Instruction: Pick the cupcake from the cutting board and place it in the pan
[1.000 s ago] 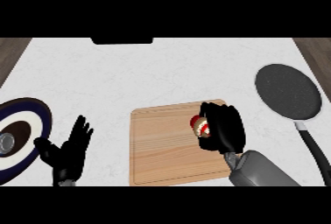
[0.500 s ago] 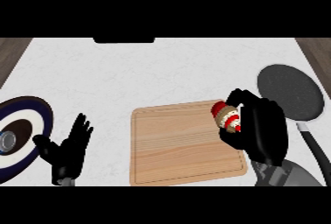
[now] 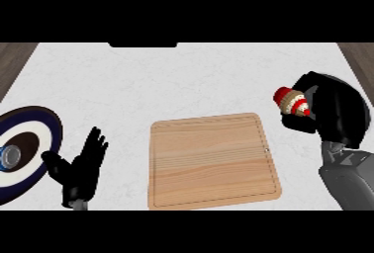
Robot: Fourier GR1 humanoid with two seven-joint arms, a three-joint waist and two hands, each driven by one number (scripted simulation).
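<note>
My right hand (image 3: 332, 111) is at the right side of the counter, curled round the cupcake (image 3: 292, 101), which shows red, white and brown at the hand's left edge. It is held off the wooden cutting board (image 3: 211, 160), up and to the right of the board's far right corner. The board's top is bare. The dark pan is hidden behind my right hand and arm. My left hand (image 3: 80, 165) rests open, fingers up, at the lower left.
A dark blue and white plate (image 3: 36, 126) with a small blue can (image 3: 11, 158) on it lies at the left edge, close to my left hand. A dark object (image 3: 142, 44) sits at the counter's far edge.
My right hand has lifted the cupcake off the cutting board and carried it right and away, now covering the pan. The left hand has stayed put.
</note>
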